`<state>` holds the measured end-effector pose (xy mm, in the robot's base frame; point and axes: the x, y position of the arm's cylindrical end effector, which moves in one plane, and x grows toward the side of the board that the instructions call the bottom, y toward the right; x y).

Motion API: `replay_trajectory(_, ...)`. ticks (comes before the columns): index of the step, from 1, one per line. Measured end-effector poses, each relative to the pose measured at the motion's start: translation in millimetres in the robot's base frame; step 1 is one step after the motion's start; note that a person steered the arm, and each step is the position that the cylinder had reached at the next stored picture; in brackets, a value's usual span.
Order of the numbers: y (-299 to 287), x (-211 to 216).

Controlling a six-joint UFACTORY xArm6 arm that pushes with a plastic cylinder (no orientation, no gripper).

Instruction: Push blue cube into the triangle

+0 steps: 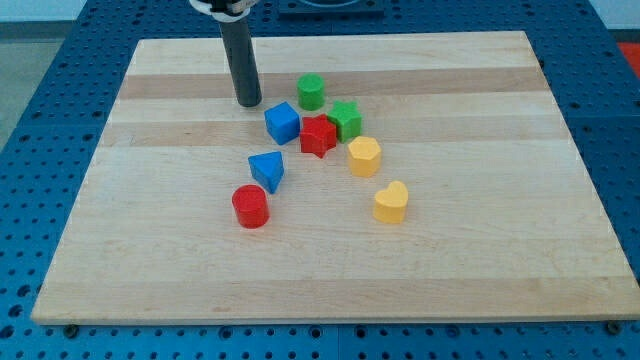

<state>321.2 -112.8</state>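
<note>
My tip (pixel 249 102) is resting on the board (pixel 480 260), holding nothing since it has no jaws, just up and to the view's left of the blue cube (pixel 282 123), which is sitting touching the red star block (pixel 318 136) on its right. The blue triangle (pixel 267 170) is lying just below the cube. The cube is appearing light, rigid and free-sliding, so I am judging its top-left face the proper contact spot.

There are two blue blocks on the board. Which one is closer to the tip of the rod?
The blue cube. It lies just to the lower right of my tip, while the blue triangle sits farther toward the view's bottom, near the red cylinder.
</note>
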Motion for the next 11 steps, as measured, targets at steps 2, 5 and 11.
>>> replay_trajectory(2,44.6,-6.3)
replay_trajectory(5,-11.0,70.2)
replay_trajectory(11,84.3,52.2)
